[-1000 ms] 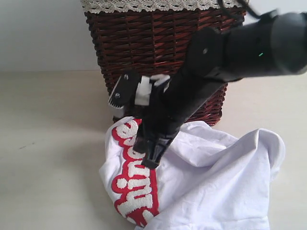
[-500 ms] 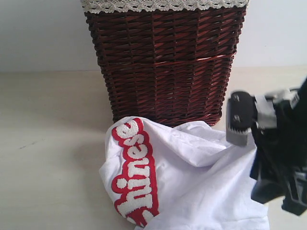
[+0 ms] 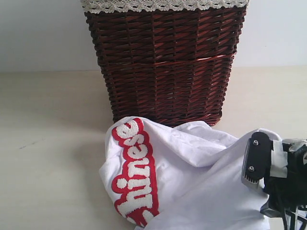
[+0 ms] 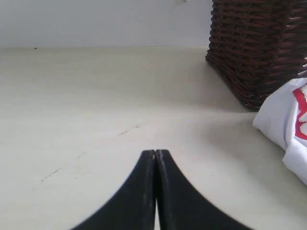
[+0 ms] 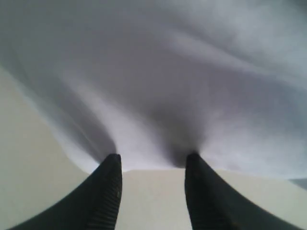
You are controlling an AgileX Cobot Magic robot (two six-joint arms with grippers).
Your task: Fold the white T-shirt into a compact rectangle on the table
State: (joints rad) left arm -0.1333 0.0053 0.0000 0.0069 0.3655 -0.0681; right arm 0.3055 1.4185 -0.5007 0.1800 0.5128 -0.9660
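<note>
The white T-shirt (image 3: 201, 182) lies crumpled on the table (image 3: 48, 143) in front of the basket, its red-outlined lettering (image 3: 136, 172) turned to the left. My right gripper (image 3: 259, 167) is low at the shirt's right edge. In the right wrist view it (image 5: 152, 160) is open, both fingertips touching the hem of the white cloth (image 5: 168, 86), with bare table (image 5: 153, 201) between the jaws. My left gripper (image 4: 156, 152) is shut and empty over bare table (image 4: 96, 96), well away from the shirt (image 4: 288, 124).
A dark wicker basket (image 3: 163, 62) with white lace trim stands right behind the shirt; the left wrist view also shows the basket (image 4: 259, 43). A pale wall runs behind the table.
My right arm swung from in front of the basket, above the lettering, rightward and down to the shirt's right edge. Its jaws opened wider. The shirt kept its shape.
</note>
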